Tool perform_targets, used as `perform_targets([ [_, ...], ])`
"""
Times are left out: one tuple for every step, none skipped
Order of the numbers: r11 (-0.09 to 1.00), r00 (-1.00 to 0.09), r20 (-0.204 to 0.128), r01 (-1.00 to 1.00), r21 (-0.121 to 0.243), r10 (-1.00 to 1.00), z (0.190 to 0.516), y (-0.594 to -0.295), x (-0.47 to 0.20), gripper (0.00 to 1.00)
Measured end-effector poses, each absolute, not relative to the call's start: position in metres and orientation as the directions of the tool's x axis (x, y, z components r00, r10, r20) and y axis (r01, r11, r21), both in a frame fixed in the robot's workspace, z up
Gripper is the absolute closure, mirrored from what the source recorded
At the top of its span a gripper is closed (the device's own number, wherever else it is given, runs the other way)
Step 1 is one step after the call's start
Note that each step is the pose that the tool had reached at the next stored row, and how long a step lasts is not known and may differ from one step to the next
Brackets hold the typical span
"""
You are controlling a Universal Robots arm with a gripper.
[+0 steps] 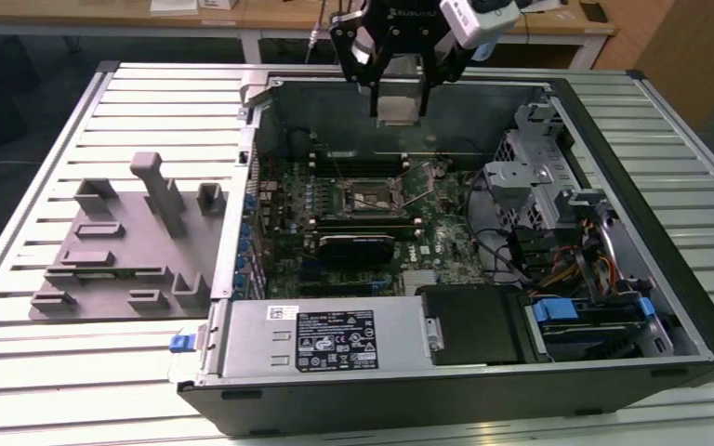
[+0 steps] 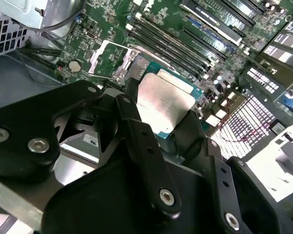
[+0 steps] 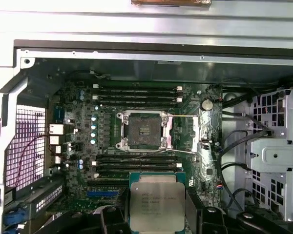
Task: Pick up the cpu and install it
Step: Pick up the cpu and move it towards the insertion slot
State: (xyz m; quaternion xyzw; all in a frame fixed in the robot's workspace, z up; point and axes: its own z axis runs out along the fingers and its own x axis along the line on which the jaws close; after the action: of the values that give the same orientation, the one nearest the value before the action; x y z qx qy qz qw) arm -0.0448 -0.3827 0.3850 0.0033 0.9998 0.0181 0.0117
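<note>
Between fingers point(image 2: 132, 122): cpu point(image 3: 157, 202); first wrist view shows open socket point(image 3: 142, 129).

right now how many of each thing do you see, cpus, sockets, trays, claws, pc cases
cpu, held in the claw: 1
empty socket: 1
grey tray: 1
claw: 1
pc case: 1
total: 5
</note>
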Motion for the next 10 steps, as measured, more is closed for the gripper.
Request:
perform_targets([
  [0.999, -1.000, -0.023, 0.006, 0.036, 0.007, 0.3842, -0.3824, -0.0438, 0.46],
  [0.999, -1.000, -0.023, 0.006, 0.036, 0.007, 0.3834, -0.3822, -0.0428, 0.46],
  [0.999, -1.000, -0.022, 0.006, 0.036, 0.007, 0.3825, -0.3819, -0.0418, 0.46],
  [0.999, -1.000, -0.022, 0.006, 0.036, 0.007, 0.3815, -0.3816, -0.0408, 0.46],
  [0.999, -1.000, -0.022, 0.006, 0.036, 0.007, 0.3806, -0.3813, -0.0397, 0.46],
  [0.999, -1.000, -0.022, 0.006, 0.036, 0.007, 0.3797, -0.3811, -0.0387, 0.46],
  [0.999, -1.000, -0.021, 0.006, 0.036, 0.007, 0.3788, -0.3808, -0.0376, 0.46],
  [0.999, -1.000, -0.021, 0.006, 0.036, 0.007, 0.3780, -0.3806, -0.0366, 0.46],
  [0.999, -1.000, -0.021, 0.006, 0.036, 0.007, 0.3771, -0.3803, -0.0355, 0.46],
  [0.999, -1.000, -0.020, 0.006, 0.036, 0.007, 0.3763, -0.3800, -0.0345, 0.46],
])
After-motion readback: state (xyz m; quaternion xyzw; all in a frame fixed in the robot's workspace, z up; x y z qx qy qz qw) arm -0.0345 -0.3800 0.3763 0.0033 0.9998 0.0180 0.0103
